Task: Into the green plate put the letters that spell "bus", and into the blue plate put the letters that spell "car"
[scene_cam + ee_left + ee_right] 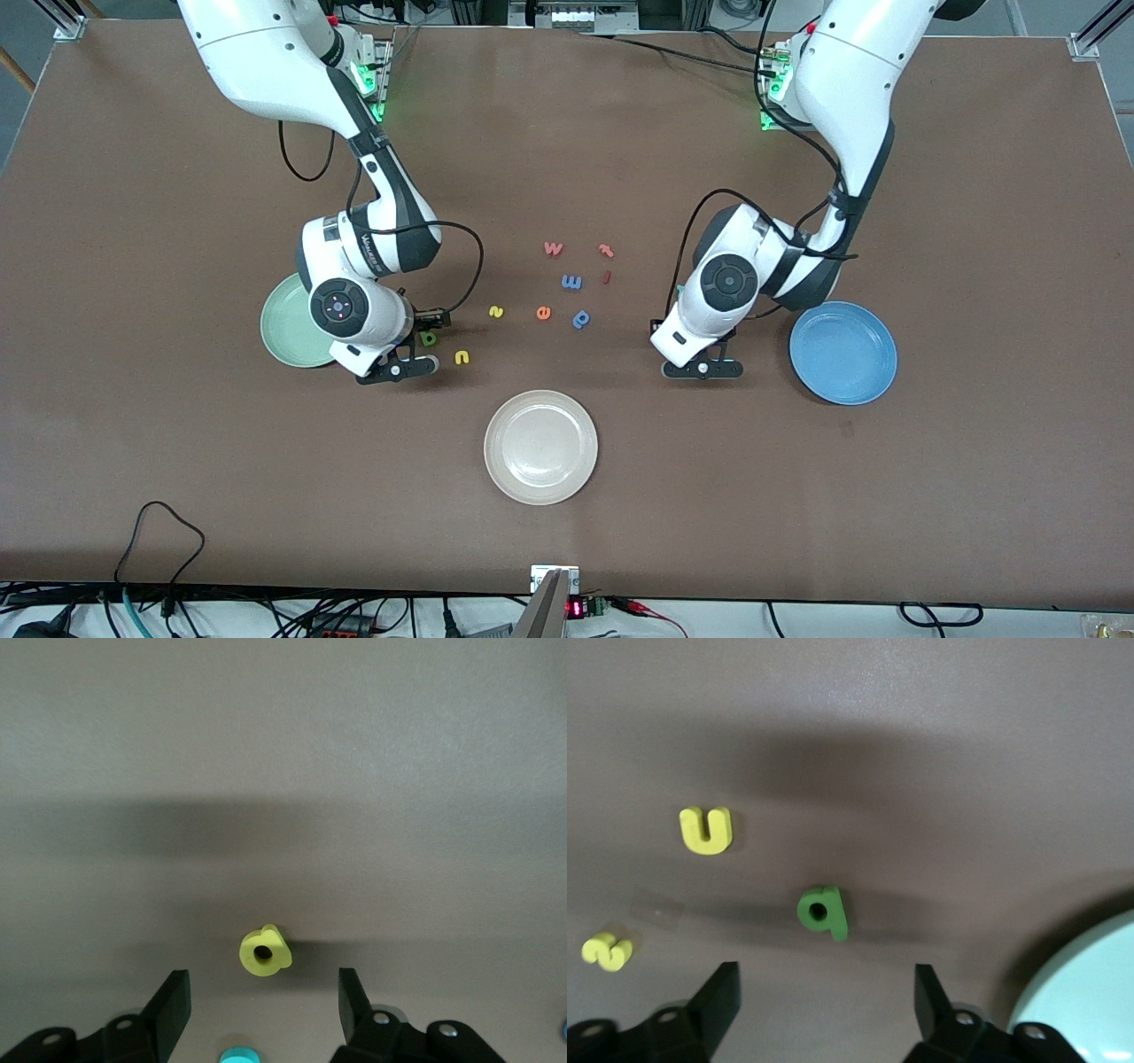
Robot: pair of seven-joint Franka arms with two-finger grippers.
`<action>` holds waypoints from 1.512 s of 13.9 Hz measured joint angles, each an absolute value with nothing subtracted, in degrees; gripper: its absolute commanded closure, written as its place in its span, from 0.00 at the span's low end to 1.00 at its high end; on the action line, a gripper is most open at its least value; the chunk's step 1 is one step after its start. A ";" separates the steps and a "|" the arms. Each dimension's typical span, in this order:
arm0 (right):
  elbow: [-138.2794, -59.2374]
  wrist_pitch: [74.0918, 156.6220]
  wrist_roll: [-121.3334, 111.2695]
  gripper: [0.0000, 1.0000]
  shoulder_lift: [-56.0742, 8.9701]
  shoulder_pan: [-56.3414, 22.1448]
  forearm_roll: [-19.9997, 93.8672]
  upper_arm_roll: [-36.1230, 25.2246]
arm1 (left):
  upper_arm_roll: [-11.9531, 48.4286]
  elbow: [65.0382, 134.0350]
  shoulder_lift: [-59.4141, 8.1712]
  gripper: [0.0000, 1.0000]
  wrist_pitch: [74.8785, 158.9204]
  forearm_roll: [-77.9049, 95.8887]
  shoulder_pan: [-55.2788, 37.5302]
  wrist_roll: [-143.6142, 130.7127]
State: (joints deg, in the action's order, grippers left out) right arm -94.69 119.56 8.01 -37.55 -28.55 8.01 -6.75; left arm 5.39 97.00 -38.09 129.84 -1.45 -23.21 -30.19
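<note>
My right gripper (409, 347) hangs low and open beside the pale green plate (282, 335), with nothing between its fingers. Just ahead of it lies the dark green "b" (822, 911), with the yellow "u" (705, 830) and yellow "s" (607, 951) close by. The plate's rim (1085, 988) shows at the edge of the right wrist view. My left gripper (263, 1005) is open and low over the table beside the blue plate (842, 352). The yellow "a" (264, 952) lies just ahead of its fingertips. A teal letter (237, 1056) lies between the fingers, mostly cut off. In the front view the arm hides both letters.
A cream-white plate (540, 447) sits nearest the front camera. Between the arms lie loose letters: orange "w" (553, 248), red "r" (606, 251), red stroke (607, 276), blue "m" (571, 282), orange "e" (543, 312) and a blue letter (581, 319).
</note>
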 measured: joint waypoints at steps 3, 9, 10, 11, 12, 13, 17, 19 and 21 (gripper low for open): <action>-94.70 120.93 10.07 0.30 -38.63 -28.66 8.24 -6.78 | 4.98 97.03 -38.70 0.30 129.87 -1.46 -22.98 -30.20; -94.76 123.04 10.99 0.36 -40.21 -28.88 9.34 -6.78 | 5.01 97.09 -41.18 0.78 131.98 -1.46 -23.30 -30.20; -94.76 123.29 11.00 0.37 -40.32 -28.89 9.61 -6.78 | 5.08 97.04 -41.22 0.88 132.22 -1.46 -23.30 -30.20; -94.77 123.51 11.00 0.37 -40.44 -28.93 9.72 -6.78 | 5.23 96.90 -41.20 0.92 132.27 -1.46 -23.30 -30.20; -94.77 123.87 11.00 0.38 -40.67 -29.00 9.78 -6.78 | 5.32 96.78 -41.17 0.99 132.23 -1.47 -23.33 -30.19; -94.77 124.20 11.00 0.40 -40.97 -29.09 9.81 -6.78 | 5.30 96.76 -41.17 1.00 132.09 -1.47 -23.31 -30.08; -94.78 124.69 11.02 0.51 -41.44 -29.30 9.84 -6.78 | 3.70 95.41 -40.04 0.99 128.97 -1.62 -22.69 -28.48; -94.79 124.69 11.02 0.57 -41.50 -29.32 9.84 -6.78 | 1.66 94.37 -37.08 0.99 122.33 -2.53 -20.64 -24.03; -94.80 124.70 11.04 0.65 -41.53 -29.33 9.84 -6.79 | 0.48 94.30 -34.05 0.99 116.68 -4.63 -15.90 -17.99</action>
